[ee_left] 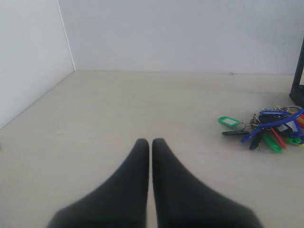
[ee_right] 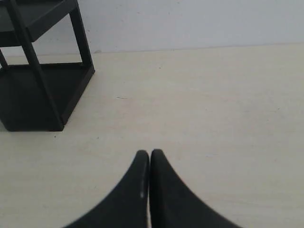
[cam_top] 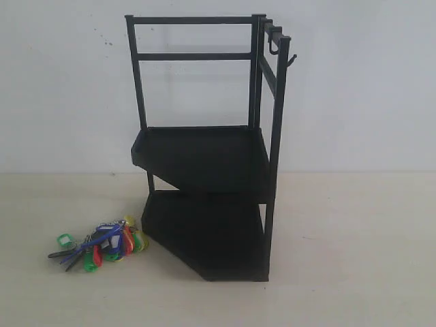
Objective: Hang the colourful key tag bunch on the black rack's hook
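The colourful key tag bunch (cam_top: 102,244) lies on the table just left of the black rack (cam_top: 204,163), green, red, blue and yellow tags spread round a blue strap. The left wrist view shows the key tag bunch (ee_left: 266,128) lying well off to one side of my left gripper (ee_left: 150,141), which is shut and empty. The hook (cam_top: 291,61) sticks out from the rack's front corner post near the top, bare. My right gripper (ee_right: 149,153) is shut and empty over bare table, with the black rack's base (ee_right: 40,95) off to its side. Neither gripper shows in the exterior view.
A white wall stands behind the table, and a second white wall (ee_left: 28,57) closes off the left side. Another small hook (cam_top: 273,48) hangs from the rack's top side rail. The table surface is pale wood.
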### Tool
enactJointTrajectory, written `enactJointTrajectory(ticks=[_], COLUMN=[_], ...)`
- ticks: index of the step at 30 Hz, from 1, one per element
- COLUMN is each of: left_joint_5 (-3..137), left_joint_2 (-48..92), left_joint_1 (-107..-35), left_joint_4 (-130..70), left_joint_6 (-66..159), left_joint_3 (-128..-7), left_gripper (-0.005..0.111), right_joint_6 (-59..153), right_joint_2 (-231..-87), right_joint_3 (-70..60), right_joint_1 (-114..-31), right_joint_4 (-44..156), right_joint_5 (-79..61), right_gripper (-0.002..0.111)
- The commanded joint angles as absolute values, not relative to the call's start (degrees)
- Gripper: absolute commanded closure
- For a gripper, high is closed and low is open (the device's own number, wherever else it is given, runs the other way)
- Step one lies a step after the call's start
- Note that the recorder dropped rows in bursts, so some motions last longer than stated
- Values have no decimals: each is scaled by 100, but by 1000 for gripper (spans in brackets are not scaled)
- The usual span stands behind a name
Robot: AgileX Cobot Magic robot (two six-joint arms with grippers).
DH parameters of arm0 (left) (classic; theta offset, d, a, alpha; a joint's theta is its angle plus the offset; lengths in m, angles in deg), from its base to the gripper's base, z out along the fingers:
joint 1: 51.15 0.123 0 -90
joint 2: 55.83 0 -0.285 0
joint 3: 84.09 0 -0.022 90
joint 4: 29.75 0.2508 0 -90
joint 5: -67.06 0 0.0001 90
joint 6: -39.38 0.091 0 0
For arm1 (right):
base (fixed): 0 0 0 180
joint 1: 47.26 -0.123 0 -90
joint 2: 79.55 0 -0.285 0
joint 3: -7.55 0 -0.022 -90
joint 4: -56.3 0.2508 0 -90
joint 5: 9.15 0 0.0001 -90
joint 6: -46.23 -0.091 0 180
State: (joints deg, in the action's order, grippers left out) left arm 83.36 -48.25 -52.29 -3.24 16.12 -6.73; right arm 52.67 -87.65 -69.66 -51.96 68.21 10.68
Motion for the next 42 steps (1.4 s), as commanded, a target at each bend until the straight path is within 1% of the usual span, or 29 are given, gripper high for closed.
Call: enactJointTrajectory(ticks=[1,19,24,25,26,31,34,39,42], left_joint_5=[8308,8308,8308,8308,8308,8321,8321,8321,8308], left_joint_2=[-4805,-4805,-4805,-4805,-4805,-4805,-4805,-4805,-4805], left_joint_1=[-5236,-5236,-5236,-5236,-5236,-5236,-5236,-5236,-5236], left_joint_4=[-323,-323,-323,-323,-323,-323,-323,-323,-323], left_joint_6=[1581,1581,1581,1581,1581,1581,1581,1581,1581], left_joint_3=[-687,-687,-687,-687,-687,-687,-687,-687,-687], left_gripper=[102,102,102,102,102,102,102,102,102], right_joint_6=[5266,5582,5502,5303,4964,4157,3001,2699,2118], right_joint_2=[-8734,-8734,-8734,-8734,-8734,-8734,-8734,-8734,-8734], right_joint_3=[-6967,-6967,-6967,-6967,-6967,-6967,-6967,-6967,-6967], right_joint_1=[-5185,-5185,-5185,-5185,-5185,-5185,-5185,-5185,-5185], right_joint_4=[6799,6771,6888,7098,7462,7660,7660,7660,7634], right_joint_5=[998,1198,333,-6,-637,-2374,-2835,-3191,-4016], right_gripper=[108,108,108,108,108,108,108,108,108])
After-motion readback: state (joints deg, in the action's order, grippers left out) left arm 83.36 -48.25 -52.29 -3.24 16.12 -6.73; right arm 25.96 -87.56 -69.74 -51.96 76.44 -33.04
